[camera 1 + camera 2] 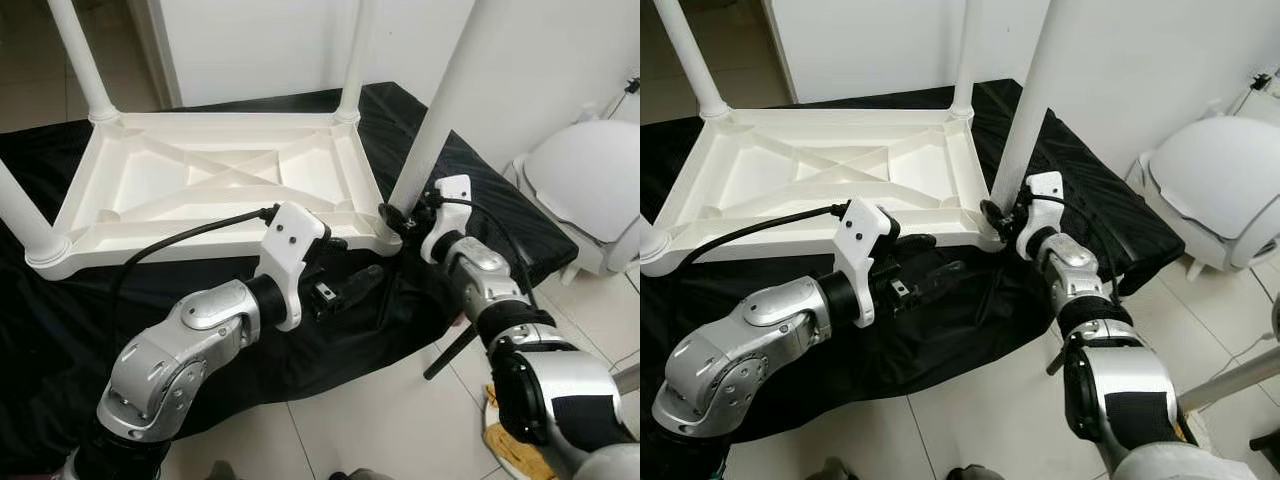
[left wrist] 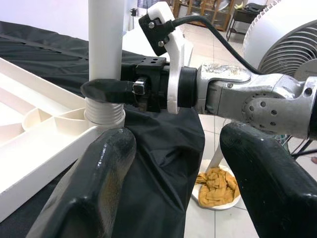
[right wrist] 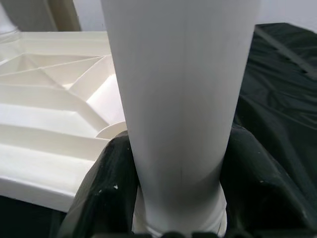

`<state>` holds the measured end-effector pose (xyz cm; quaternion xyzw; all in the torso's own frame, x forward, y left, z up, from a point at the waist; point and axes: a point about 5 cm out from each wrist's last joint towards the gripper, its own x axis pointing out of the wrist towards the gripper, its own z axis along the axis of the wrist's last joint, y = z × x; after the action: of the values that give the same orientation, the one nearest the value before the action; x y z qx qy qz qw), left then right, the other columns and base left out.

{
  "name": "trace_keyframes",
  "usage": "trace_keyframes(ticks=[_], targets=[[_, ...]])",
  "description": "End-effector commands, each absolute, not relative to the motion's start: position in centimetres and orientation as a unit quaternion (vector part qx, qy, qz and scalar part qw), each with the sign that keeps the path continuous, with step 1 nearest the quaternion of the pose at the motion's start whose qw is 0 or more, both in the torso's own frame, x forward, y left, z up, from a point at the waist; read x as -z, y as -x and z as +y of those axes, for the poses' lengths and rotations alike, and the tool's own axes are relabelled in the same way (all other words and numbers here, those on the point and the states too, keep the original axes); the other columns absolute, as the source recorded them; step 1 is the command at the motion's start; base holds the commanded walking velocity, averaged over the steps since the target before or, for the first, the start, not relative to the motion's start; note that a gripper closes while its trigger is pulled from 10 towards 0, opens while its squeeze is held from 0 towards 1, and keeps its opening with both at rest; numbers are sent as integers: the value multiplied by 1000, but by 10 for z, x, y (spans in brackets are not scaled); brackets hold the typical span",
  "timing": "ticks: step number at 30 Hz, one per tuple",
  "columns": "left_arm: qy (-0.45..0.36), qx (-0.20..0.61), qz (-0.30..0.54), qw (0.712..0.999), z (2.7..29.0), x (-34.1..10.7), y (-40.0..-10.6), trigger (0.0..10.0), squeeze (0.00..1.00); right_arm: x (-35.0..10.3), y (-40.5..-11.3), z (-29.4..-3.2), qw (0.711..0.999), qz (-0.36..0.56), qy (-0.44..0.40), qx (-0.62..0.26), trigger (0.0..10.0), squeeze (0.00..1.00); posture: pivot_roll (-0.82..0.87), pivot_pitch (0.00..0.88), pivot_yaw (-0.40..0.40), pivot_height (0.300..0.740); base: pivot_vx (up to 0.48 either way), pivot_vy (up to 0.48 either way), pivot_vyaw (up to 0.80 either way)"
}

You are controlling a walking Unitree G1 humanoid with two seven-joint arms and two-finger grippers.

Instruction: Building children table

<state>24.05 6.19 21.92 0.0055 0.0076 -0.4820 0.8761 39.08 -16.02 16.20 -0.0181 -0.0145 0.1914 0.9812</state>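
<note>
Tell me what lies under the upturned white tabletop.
A black cloth lies under the upturned tabletop and spreads past every edge. What the cloth covers is hidden; tiled floor shows at its near edge.

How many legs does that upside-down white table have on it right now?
4, one at each corner of the tabletop: far left leg, far right leg, near left leg, and near right leg, which the right gripper clasps near its base.

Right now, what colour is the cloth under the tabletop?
Black cloth, plain; clearest in the left eye view.
</note>
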Motion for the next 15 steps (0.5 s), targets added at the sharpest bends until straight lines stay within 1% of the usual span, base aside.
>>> trace_keyframes(ticks=[1, 5, 7, 8, 13, 14, 15], targets=[[-6, 488, 10, 873, 61, -219, -237, 10000, 0, -141, -386, -164, 986, 26, 9, -162, 0, 0, -11, 97, -43, 740, 0, 0, 0], [-5, 489, 10, 872, 60, -219, -238, 10000, 0, -139, -387, -149, 995, 21, -17, -100, 0, 0, -11, 96, -44, 740, 0, 0, 0], [-5, 489, 10, 872, 60, -219, -238, 10000, 0, -139, -387, -149, 995, 21, -17, -100, 0, 0, -11, 96, -44, 740, 0, 0, 0], [-5, 489, 10, 872, 60, -219, -238, 10000, 0, -139, -387, -142, 997, 18, -28, -69, 0, 0, -13, 95, -43, 740, 0, 0, 0], [-4, 490, 9, 872, 60, -219, -238, 10000, 0, -139, -387, -133, 999, 19, -41, -10, 0, 0, -15, 92, -45, 740, 0, 0, 0], [-4, 490, 9, 872, 60, -219, -238, 10000, 0, -139, -387, -133, 999, 19, -41, -10, 0, 0, -15, 92, -45, 740, 0, 0, 0], [-4, 491, 9, 871, 59, -219, -238, 10000, 0, -139, -387, -130, 999, 19, -38, 15, 0, 0, -15, 92, -45, 740, 0, 0, 0]])
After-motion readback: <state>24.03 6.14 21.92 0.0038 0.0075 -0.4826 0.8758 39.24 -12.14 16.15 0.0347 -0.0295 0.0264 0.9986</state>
